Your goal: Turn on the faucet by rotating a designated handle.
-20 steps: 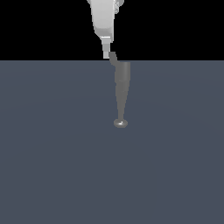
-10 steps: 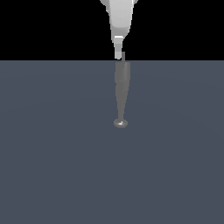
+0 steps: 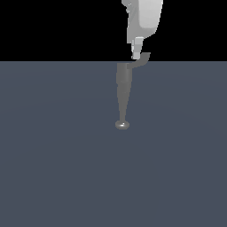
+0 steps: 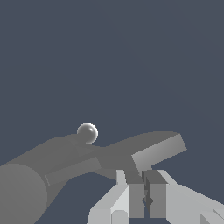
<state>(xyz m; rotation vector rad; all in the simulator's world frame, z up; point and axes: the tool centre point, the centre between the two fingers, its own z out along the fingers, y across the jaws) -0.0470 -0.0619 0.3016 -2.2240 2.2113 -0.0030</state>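
Faucet lies on the dull blue-grey desk, its tapered column running toward the exterior camera and ending in a shiny round knob. The wide end sits at the desk's far edge, its outline just below the black background. Handle branches from that wide end toward the exterior view's right, short and curved, flared at the tip.

Gripper comes down from above, its upper body cut off by the frame edge. The lowest finger sits just beside or touching the handle (contact hard to confirm).

Wrist view: gripper has its fingers nearly together, only a thin dark slit between, nothing visibly clamped. Handle lies just beyond the fingertips
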